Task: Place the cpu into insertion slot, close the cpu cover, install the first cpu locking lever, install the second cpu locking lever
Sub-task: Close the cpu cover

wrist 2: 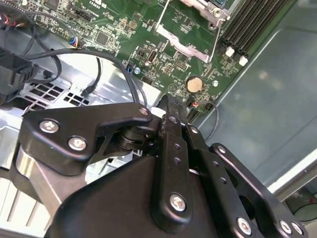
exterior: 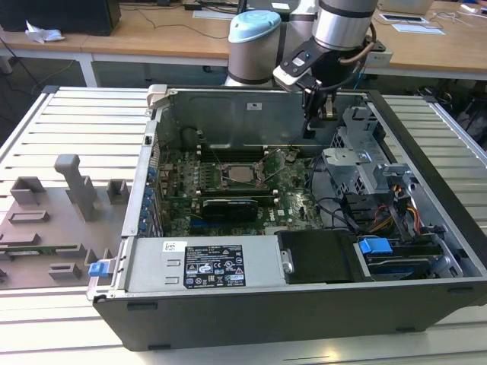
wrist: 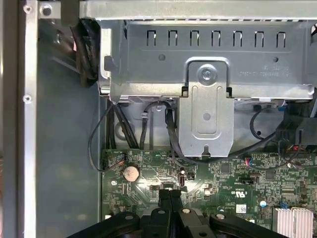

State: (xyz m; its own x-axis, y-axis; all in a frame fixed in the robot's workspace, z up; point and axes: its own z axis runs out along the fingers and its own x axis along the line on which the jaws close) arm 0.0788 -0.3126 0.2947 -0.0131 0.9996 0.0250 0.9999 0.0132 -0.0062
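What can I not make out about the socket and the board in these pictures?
- Socket: exterior view, too small to tell whether it is latched.
- Socket: second wrist view, cut off by the picture's edge.
- Board: both wrist views, partly hidden by the hand.

The arm (exterior: pixel 346 23) is a brushed silver-grey tube. In the exterior view a fat grey joint at its nine o'clock wears a pale blue cap (exterior: pixel 255 26). A pale cable (exterior: pixel 358 53) loops by the black wrist block, which carries a white housing (exterior: pixel 293 68). The pincer (wrist 2: pixel 171 106) is matte black, with link bars pinned by silver cross-head screws (wrist 2: pixel 178 202).
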